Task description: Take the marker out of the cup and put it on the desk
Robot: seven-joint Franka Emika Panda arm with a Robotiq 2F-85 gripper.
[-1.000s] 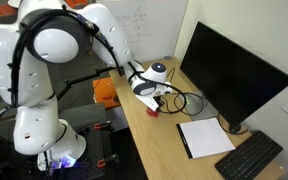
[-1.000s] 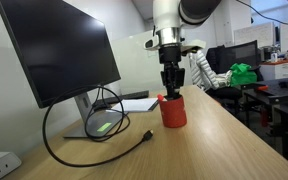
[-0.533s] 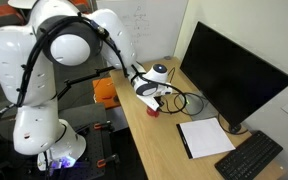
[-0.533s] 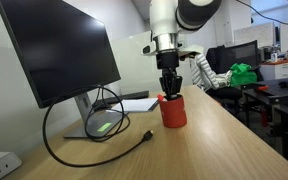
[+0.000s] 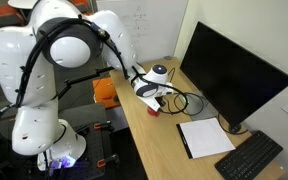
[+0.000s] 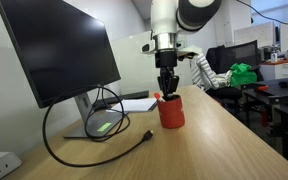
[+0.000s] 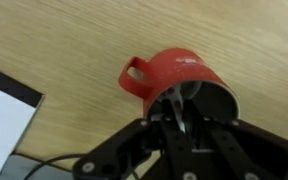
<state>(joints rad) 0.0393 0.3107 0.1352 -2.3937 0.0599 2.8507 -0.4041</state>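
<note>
The small red cup with a handle stands on the light-wood desk. It shows in both exterior views. My gripper points straight down over the cup's mouth, its fingertips at the rim. The fingers are close together on the thin marker, which stands in the cup between them. The marker's lower part is hidden inside the cup.
A large black monitor stands behind the cup, with looped black cables at its foot. A white paper sheet and a keyboard lie further along the desk. An orange object sits beyond the desk edge.
My gripper and the cup under it have shifted very slightly sideways in the exterior view. The fingers stay at the cup's mouth.
</note>
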